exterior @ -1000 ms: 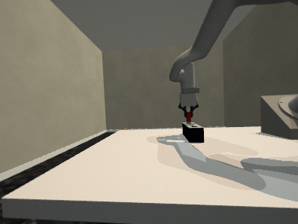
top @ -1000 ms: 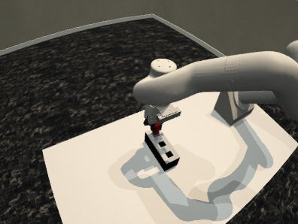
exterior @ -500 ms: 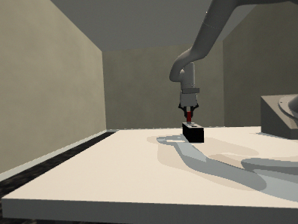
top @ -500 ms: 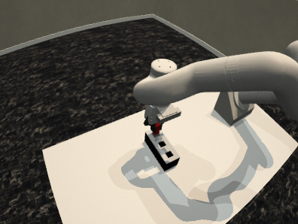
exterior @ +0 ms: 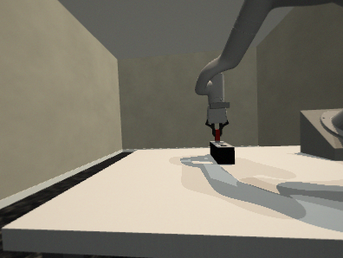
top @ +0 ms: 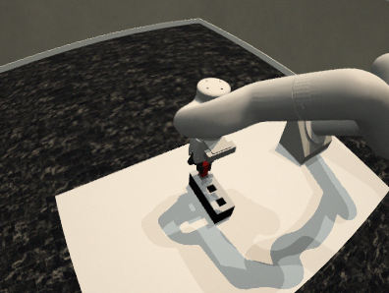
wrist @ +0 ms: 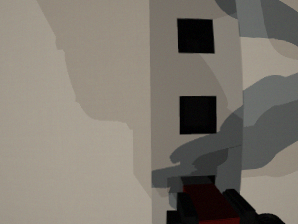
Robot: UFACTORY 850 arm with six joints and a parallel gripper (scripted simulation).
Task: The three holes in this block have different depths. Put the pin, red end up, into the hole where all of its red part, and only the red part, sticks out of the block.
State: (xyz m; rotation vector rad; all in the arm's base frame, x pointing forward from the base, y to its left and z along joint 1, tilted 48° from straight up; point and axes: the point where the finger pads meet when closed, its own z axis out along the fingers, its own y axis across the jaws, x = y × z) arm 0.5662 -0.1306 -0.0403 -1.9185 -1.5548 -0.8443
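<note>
Red-topped pin (top: pixel 205 169) (exterior: pixel 217 135) (wrist: pixel 207 200) at the end hole of the three-hole block (top: pixel 226 213) (exterior: pixel 223 154) (wrist: pixel 165 100).
The jaws (top: pixel 203 167) (exterior: pixel 217 132) are closed on its red part; its lower end and seated depth are hidden.

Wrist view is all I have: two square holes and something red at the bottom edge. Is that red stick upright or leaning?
Observer: In the exterior view, the pin looks upright, gripped by the claw.
Operator: I see only the grey top of the block. What colour are its sides?
Observer: Those I can see of the block are black.
Operator: And what does this whole arm stand on?
Observer: An angular grey base, off to the right of the block in the exterior view.
</note>
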